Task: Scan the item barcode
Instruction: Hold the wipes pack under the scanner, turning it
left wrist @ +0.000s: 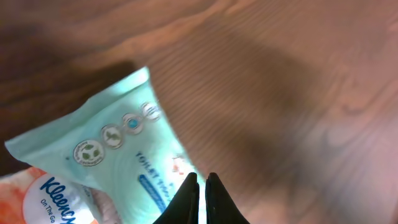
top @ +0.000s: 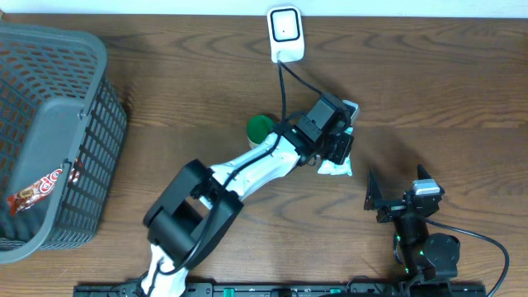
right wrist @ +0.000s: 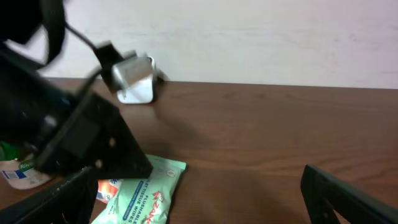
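While the left gripper is pressing its fingers together at the edge of the teal wipes pack, perhaps catching only film, the pack is risking slipping free on lifting; it is held above the table short of the barcode scanner, long axis running from the robot's side toward the far edge, and the right gripper is gaping wide.

A mock shop checkout is suggested. A grey shopping basket and a barcode scanner are set on a wooden table before a plain wall.

"Kleenex" tissue pack, "Toilet" teal pouch
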Controlling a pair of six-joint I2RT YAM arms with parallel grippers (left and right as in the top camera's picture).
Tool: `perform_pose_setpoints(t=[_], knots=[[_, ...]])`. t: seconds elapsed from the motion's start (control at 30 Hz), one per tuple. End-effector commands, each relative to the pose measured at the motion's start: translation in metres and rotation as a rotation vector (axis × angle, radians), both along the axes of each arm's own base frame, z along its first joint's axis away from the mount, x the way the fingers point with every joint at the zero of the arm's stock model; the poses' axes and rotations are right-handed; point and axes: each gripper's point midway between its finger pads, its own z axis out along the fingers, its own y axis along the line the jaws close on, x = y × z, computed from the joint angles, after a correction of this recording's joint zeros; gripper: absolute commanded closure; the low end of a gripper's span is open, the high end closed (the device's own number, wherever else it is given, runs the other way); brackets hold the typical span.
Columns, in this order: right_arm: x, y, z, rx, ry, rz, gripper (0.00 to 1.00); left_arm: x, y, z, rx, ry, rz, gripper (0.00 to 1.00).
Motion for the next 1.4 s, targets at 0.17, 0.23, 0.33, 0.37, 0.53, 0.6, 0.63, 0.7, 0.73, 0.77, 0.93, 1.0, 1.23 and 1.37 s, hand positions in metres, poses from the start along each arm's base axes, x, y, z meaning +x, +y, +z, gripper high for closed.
perform_pose_setpoints(t=[0.17,0.23,0.33,0.37,0.53,0.6,0.63,0.7,0.73,0.77,0.93,1.0,1.23,1.37], knots=[[0.000,-0.001,-0.001,-0.011,-0.001,-0.004,0.01,-0.004,0.009,-0.078,0.087,0.151,0.063,0.93],[0.000,-0.001,-0.001,-0.011,-0.001,-0.004,0.01,-0.006,0.002,-0.070,0.051,0.148,0.038,0.93],[0.000,-0.001,-0.001,-0.011,-0.001,-0.004,0.01,-0.003,-0.009,-0.039,-0.008,0.091,-0.024,0.93],[0.000,-0.001,-0.001,-0.011,-0.001,-0.004,0.01,-0.001,-0.011,-0.026,-0.022,0.061,-0.038,0.93],[0.000,-0.001,-0.001,-0.011,-0.001,-0.004,0.01,0.024,0.000,0.042,-0.045,-0.132,0.026,0.93],[0.000,-0.001,-0.001,-0.011,-0.001,-0.004,0.01,0.035,0.008,0.054,-0.035,-0.179,0.074,0.92],[0.000,-0.001,-0.001,-0.011,-0.001,-0.004,0.01,0.040,0.011,0.055,-0.030,-0.187,0.088,0.93],[0.000,-0.001,-0.001,-0.011,-0.001,-0.004,0.01,0.045,0.017,0.050,-0.021,-0.179,0.102,0.93],[0.000,-0.001,-0.001,-0.011,-0.001,-0.004,0.01,0.046,0.018,0.045,-0.013,-0.171,0.105,0.93],[0.000,-0.001,-0.001,-0.011,-0.001,-0.004,0.01,0.048,0.021,0.038,-0.003,-0.161,0.109,0.92],[0.000,-0.001,-0.001,-0.011,-0.001,-0.004,0.01,0.052,0.029,-0.012,0.058,-0.075,0.140,0.92],[0.000,-0.001,-0.001,-0.011,-0.001,-0.004,0.01,0.047,0.030,-0.040,0.086,-0.018,0.142,0.93],[0.000,-0.001,0.000,-0.011,-0.001,-0.004,0.01,0.026,0.028,-0.077,0.103,0.102,0.090,0.93],[0.000,-0.001,-0.001,-0.011,-0.001,-0.004,0.01,0.031,0.024,-0.054,0.071,0.062,0.085,0.92]])
